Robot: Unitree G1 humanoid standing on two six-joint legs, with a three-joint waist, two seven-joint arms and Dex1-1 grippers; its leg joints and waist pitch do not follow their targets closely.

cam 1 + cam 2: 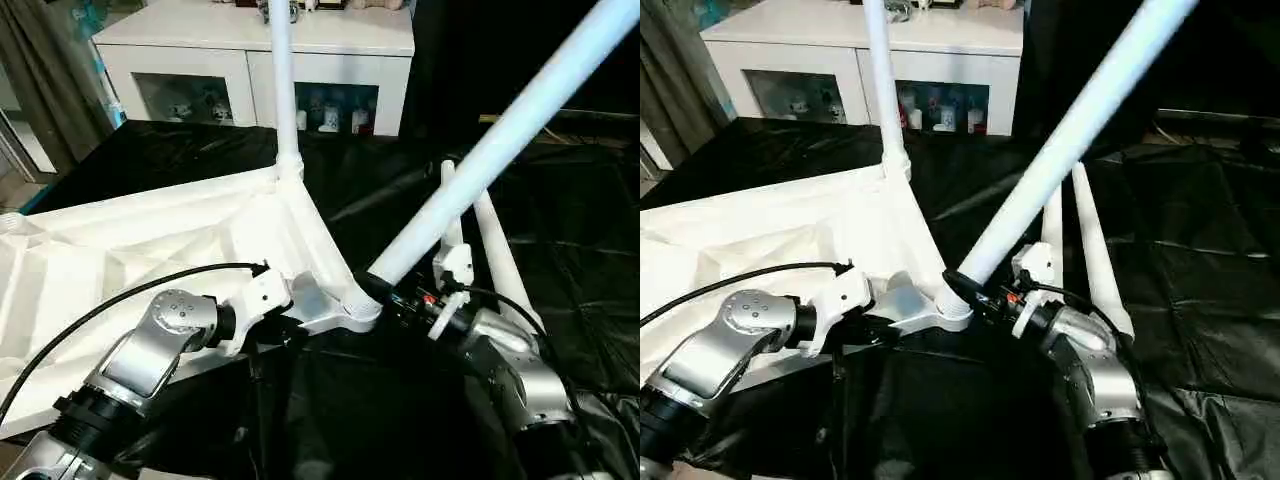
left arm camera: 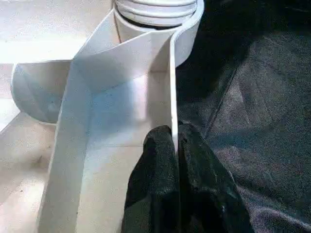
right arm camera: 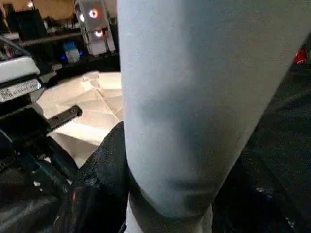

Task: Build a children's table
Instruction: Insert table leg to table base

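The upturned tabletop (image 1: pixel 120 250) lies on black sheeting (image 1: pixel 570 230), one leg (image 1: pixel 283 90) upright in its far corner. The left pincer (image 2: pixel 176 145) pinches the tabletop's edge wall. The right pincer (image 1: pixel 385 290) clasps a slanting leg (image 1: pixel 500 140) at the near corner socket (image 1: pixel 355 305). Two spare legs (image 1: pixel 500 260) lie beside it.

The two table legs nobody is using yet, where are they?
The two spare legs lie side by side on the black cloth, on the robot's right, just behind the right gripper and the slanted leg it holds.
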